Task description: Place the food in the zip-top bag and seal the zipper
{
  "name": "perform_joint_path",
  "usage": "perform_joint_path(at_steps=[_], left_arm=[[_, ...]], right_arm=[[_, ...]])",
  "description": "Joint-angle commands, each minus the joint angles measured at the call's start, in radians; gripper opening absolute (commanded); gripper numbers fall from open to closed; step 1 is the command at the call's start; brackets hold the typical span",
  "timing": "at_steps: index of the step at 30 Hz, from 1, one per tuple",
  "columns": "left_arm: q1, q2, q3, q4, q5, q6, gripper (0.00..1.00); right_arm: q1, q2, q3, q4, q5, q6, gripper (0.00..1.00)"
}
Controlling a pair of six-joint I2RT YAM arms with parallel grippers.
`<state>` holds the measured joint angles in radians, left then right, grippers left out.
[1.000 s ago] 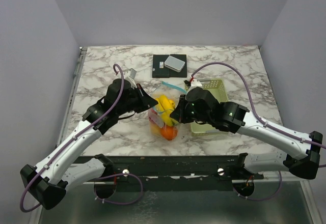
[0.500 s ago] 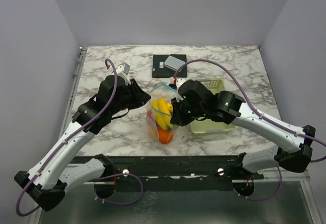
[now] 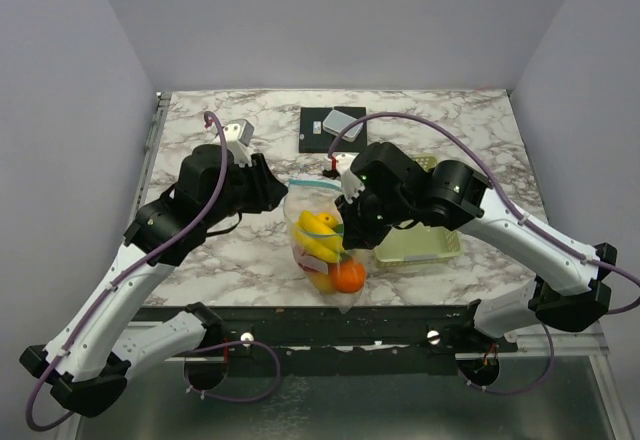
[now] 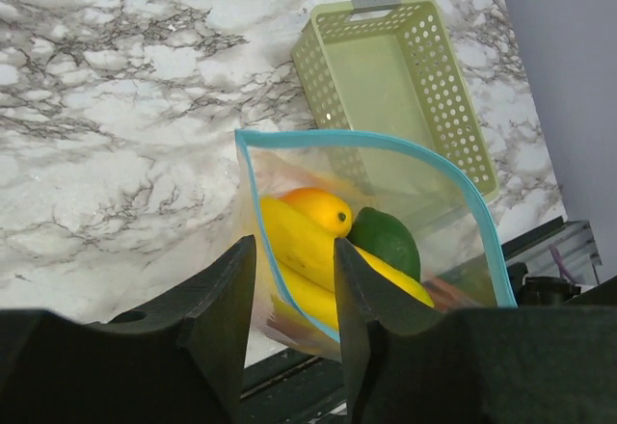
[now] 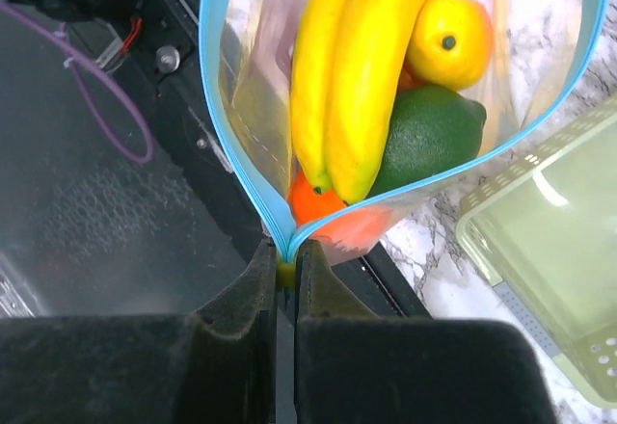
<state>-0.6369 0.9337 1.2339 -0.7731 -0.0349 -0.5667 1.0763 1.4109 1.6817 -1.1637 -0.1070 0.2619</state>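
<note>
- While the right fingers (image 5: 286, 268) are pinched closed on one corner of the zipper (image 5: 217, 106), the zip-top bag (image 3: 320, 230) hangs upright at the middle of the table's (image 3: 250, 120) near edge.
- Its mouth gapes in a wide loop, so the light blue strip is unsealed along most of its length.
- At the opposite corner of the bag's mouth, the left fingers (image 4: 292, 255) stand parted. The bag's edge runs down between them, and I cannot tell whether either finger touches the plastic.
- All the food in view sits inside the bag: two yellow bananas lie lengthwise, with a lemon (image 5: 448, 39) and a dark green fruit (image 5: 429, 135) beside them and an orange (image 3: 348, 275) at the bottom.
- Whether the bag's bottom rests on the table cannot be made out.
- A pale yellow-green slotted basket (image 3: 420, 245) stands just to the right of the bag, towards the table's right edge.
- Near the middle of the table's far edge lies a black pad (image 3: 315, 132) with a small grey box (image 3: 343, 120) on it.
</note>
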Motion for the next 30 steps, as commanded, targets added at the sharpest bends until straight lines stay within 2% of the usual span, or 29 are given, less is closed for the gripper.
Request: perform_joint_path(at_steps=[1,6,12,16,24,30], left_arm=[[-0.001,-0.037,0.061,-0.023,0.033,0.129,0.43],[-0.001,-0.052,0.079,0.011,0.200,0.219,0.49],[-0.001,-0.066,0.091,0.058,0.425,0.298,0.52],[-0.001,-0.101,0.072,0.110,0.553,0.347,0.59],[-0.001,-0.117,-0.007,0.269,0.814,0.330,0.69],[-0.001,-0.090,-0.057,0.348,0.964,0.335,0.75]], right_arm=[[0.027,0.018,0.078,-0.087,-0.094,-0.116,0.01],[0.064,0.032,0.132,-0.127,-0.122,-0.178,0.01],[0.076,0.025,0.164,-0.135,-0.211,-0.235,0.01],[0.084,0.020,0.181,-0.130,-0.288,-0.252,0.01],[0.123,0.028,0.214,-0.114,-0.427,-0.324,0.01],[0.162,0.052,0.272,-0.120,-0.466,-0.347,0.01]])
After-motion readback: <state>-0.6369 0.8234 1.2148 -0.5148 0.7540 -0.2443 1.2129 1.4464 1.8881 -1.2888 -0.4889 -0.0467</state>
